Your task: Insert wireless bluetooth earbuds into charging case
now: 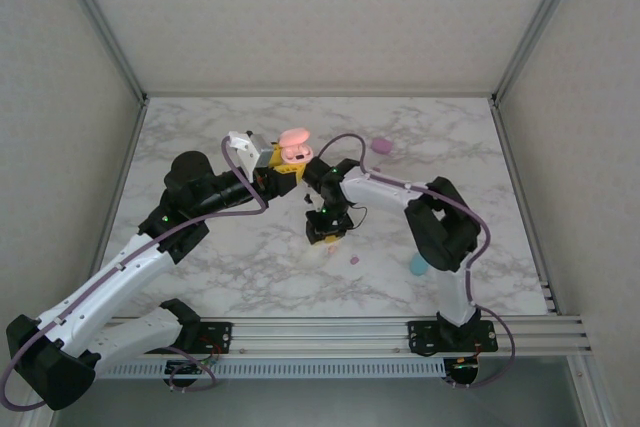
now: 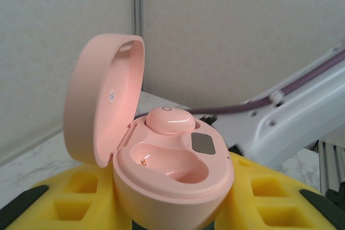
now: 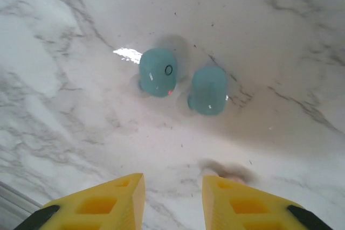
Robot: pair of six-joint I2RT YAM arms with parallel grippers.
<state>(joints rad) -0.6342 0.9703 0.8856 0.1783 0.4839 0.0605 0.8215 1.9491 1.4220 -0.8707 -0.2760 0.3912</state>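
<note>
My left gripper (image 2: pixel 172 208) is shut on an open peach-pink charging case (image 2: pixel 172 176), held above the table (image 1: pixel 293 147). Its lid stands up at the left. One pink earbud (image 2: pixel 168 120) sits in the far socket, and the near socket (image 2: pixel 167 160) is bare. My right gripper (image 3: pixel 172 187) points down at the marble, open, with nothing between its yellow fingers (image 3: pixel 102 203). Two teal-blue earbuds (image 3: pixel 158 71) (image 3: pixel 208 90) lie on the table ahead of it. A small pinkish piece (image 3: pixel 232 173) peeks out by the right fingertip; what it is cannot be told.
A purple case (image 1: pixel 382 145) lies at the back right of the marble table (image 1: pixel 200 257). A tiny purple earbud (image 1: pixel 355 260) and a teal case (image 1: pixel 418 265) rest near the right arm. Walls enclose the table on three sides.
</note>
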